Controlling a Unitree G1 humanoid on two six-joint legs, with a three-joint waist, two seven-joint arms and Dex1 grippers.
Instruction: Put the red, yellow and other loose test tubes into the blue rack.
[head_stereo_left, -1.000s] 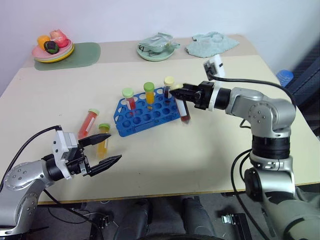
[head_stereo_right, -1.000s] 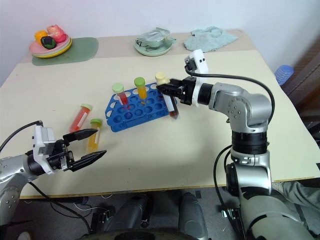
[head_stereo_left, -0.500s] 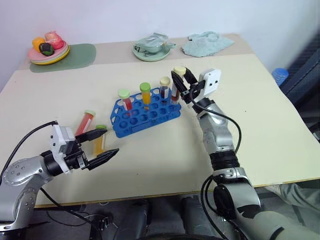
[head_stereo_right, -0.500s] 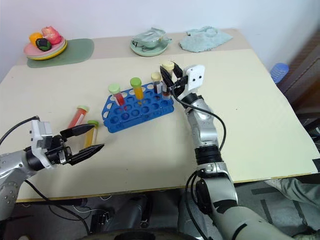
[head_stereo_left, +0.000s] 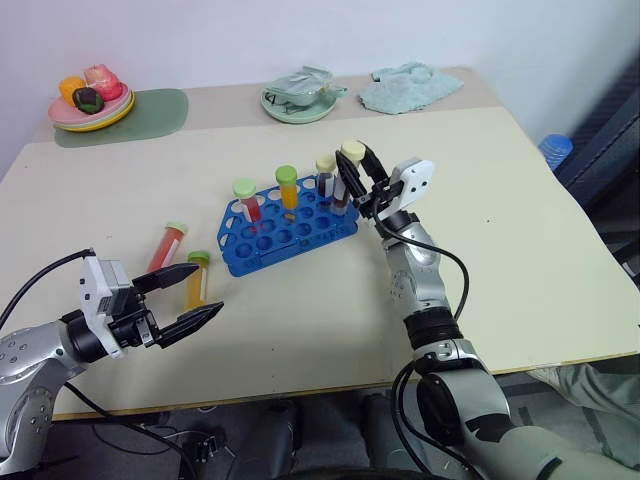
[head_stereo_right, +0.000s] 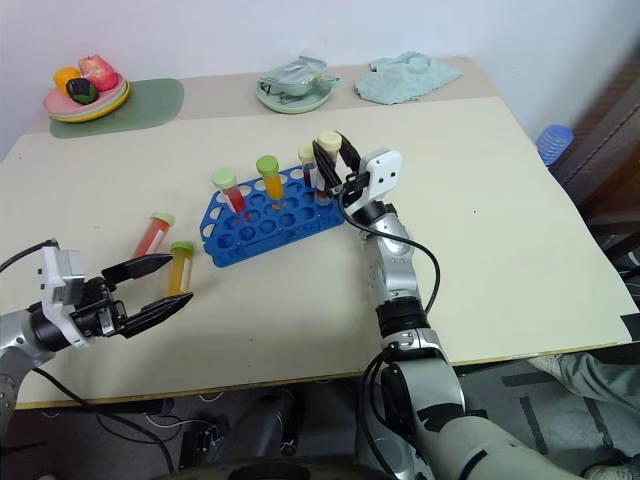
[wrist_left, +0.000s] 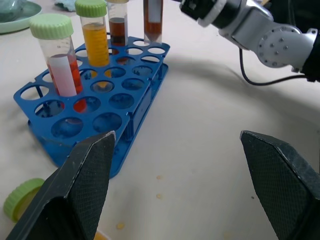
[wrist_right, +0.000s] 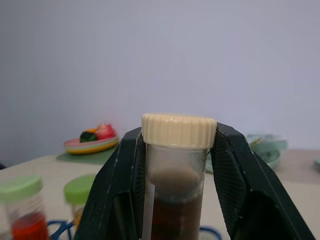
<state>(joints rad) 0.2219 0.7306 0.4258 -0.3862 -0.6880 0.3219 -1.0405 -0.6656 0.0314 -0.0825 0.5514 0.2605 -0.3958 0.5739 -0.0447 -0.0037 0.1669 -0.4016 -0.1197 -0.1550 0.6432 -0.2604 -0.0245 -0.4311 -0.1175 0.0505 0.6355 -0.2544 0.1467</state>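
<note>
The blue rack (head_stereo_left: 285, 228) stands mid-table and holds a red tube (head_stereo_left: 246, 198), a yellow tube (head_stereo_left: 288, 188) and a dark tube (head_stereo_left: 324, 176). My right gripper (head_stereo_left: 352, 166) is shut on a cream-capped brown tube (wrist_right: 179, 131), held upright with its lower end at the holes of the rack's right end. Left of the rack, a loose red tube (head_stereo_left: 168, 245) and a loose yellow tube (head_stereo_left: 194, 280) lie on the table. My left gripper (head_stereo_left: 186, 296) hovers open just in front of the yellow one, its fingers (wrist_left: 85, 185) spread wide with nothing between them.
At the back edge are a plate of fruit (head_stereo_left: 92, 100) on a green mat (head_stereo_left: 155, 108), a pale green dish (head_stereo_left: 297, 100) and a crumpled cloth (head_stereo_left: 410, 88). A blue object (head_stereo_left: 555, 150) sits off the table's right side.
My right arm swung in and turned the brown tube from hanging beside the rack to upright, then lowered it onto the rack's right end. The left gripper stayed open in place.
</note>
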